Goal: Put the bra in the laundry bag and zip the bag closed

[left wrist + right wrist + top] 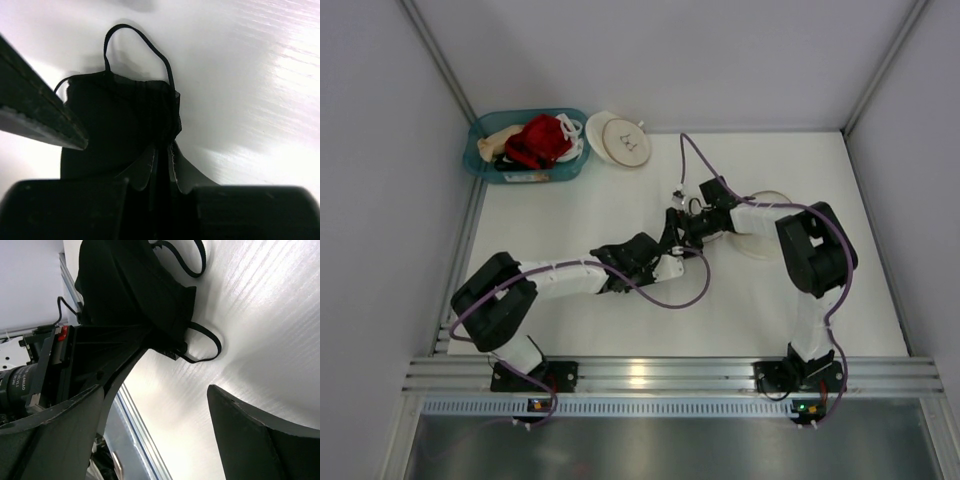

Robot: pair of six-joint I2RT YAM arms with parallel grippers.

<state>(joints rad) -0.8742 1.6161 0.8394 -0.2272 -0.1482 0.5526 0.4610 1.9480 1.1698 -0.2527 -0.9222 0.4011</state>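
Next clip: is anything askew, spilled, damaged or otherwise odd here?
Nothing looks spilled or damaged. The one untidy thing is the bra, bunched into a fold in the shut left gripper with a thin strap looping loose. The right gripper is open close beside it.

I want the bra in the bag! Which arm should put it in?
Left. The left fingers pinch the bra on the table, while the right fingers gape open, holding nothing. The laundry bag lies close by.
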